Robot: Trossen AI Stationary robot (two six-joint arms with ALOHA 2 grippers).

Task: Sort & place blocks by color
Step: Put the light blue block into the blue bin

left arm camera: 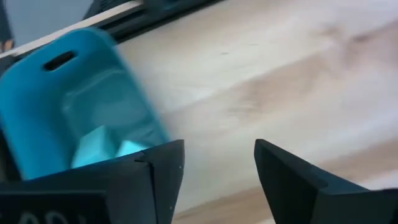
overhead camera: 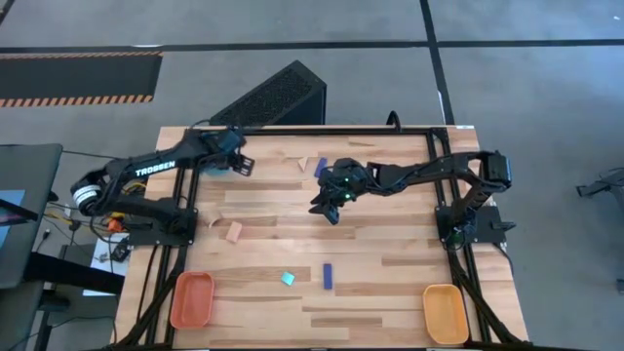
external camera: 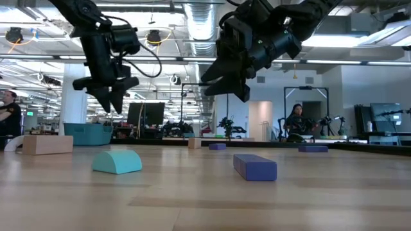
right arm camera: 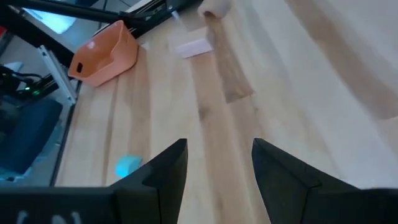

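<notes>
While both jaws gape empty, cyan blocks (left arm camera: 99,146) lie in teal tray (left arm camera: 37,99).

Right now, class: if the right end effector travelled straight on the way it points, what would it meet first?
Probably bare tabletop: the open right end effector tilts down toward the wooden table, with the small light cyan block off to one side. Depth is unclear.

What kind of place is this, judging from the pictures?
Probably a robotics lab or workshop: exposed ceiling ducts, more arm rigs on benches behind, and a person seated at one.
</notes>
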